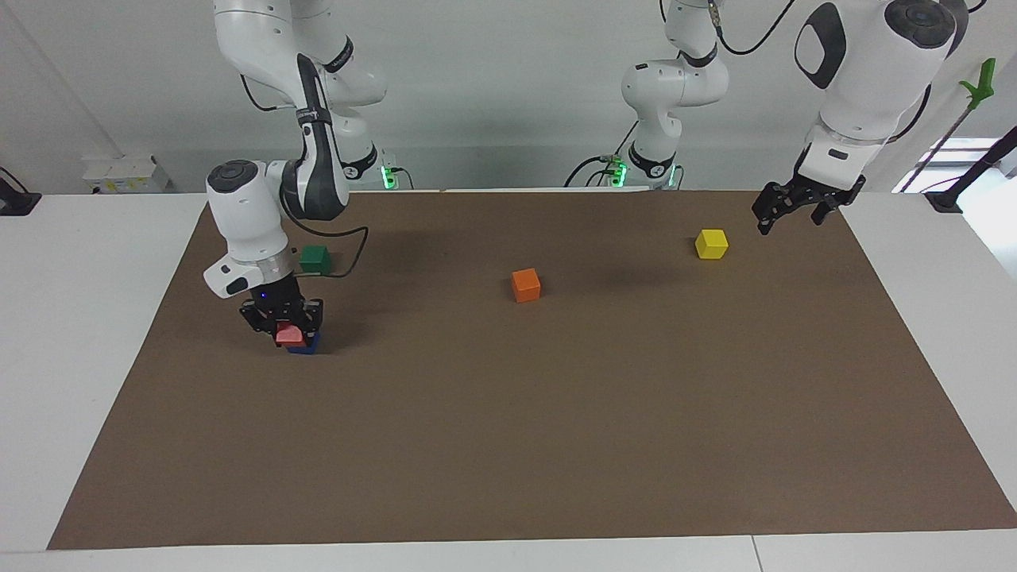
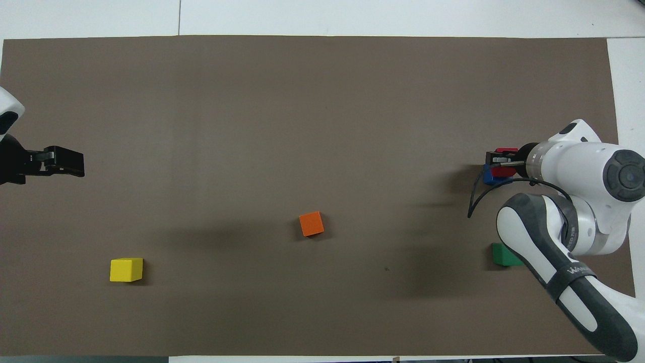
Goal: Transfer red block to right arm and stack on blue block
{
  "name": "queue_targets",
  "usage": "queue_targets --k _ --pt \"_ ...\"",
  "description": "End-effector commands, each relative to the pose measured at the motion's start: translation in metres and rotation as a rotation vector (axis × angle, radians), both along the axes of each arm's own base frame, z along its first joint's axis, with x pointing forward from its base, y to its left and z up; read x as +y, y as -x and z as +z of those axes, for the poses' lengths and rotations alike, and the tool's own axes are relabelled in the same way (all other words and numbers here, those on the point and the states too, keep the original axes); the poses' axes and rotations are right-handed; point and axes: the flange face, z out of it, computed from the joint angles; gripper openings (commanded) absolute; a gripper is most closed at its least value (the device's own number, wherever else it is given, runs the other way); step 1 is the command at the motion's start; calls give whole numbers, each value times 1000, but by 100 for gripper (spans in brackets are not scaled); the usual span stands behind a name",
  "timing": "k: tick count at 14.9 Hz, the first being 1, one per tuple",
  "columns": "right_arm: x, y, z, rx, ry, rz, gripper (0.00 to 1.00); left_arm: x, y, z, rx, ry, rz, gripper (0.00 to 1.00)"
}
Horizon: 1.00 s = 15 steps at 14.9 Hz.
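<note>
Brown mat (image 1: 508,445) fills most of the frame. Right arm (image 1: 254,230) at mid-left of the facing view has its gripper (image 1: 284,327) clamped on the red block (image 1: 289,334), which sits right on the blue block (image 1: 306,345). Left gripper (image 1: 794,208), upper right, hangs empty with fingers spread, near the yellow cube (image 1: 711,243).

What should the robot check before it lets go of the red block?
1. Red block is in the right gripper: ok.
2. Red block is over the blue block: ok.
3. Red block sits flat and square on it: cannot tell; it looks tilted.
4. Left gripper waits out of the way, up near the yellow block: ok.
5. Green block sits apart from the stack: ok.
</note>
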Motion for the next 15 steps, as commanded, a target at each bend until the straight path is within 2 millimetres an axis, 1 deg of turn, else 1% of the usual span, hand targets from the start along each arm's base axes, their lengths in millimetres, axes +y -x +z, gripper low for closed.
queue_targets --k 1,4,9,10,11,12,13,14,15 --pt "-2 7 -1 -11 8 -26 0 -1 12 2 7 12 -9 100" --pt "1 8 -2 -11 -2 -57 0 -1 13 1 10 12 -10 100" --pt "-1 9 -2 -9 -6 -70 0 -1 13 0 12 12 -10 100" --pt "-1 9 -1 -11 -6 -70 2 -1 13 -1 15 12 -10 100" --pt "-1 11 -3 -8 -6 -71 8 -1 14 -2 17 12 -10 100" --pt "-1 12 -4 -5 -6 -71 17 -1 16 -2 14 12 -10 100" --pt "-1 12 -4 -5 -6 -71 21 -1 17 -2 15 12 -10 100" --pt "-1 12 -4 -5 -6 -71 29 -1 17 -3 15 12 -10 100" --pt "-1 12 -4 -5 -6 -71 35 -1 17 -3 15 12 -10 100"
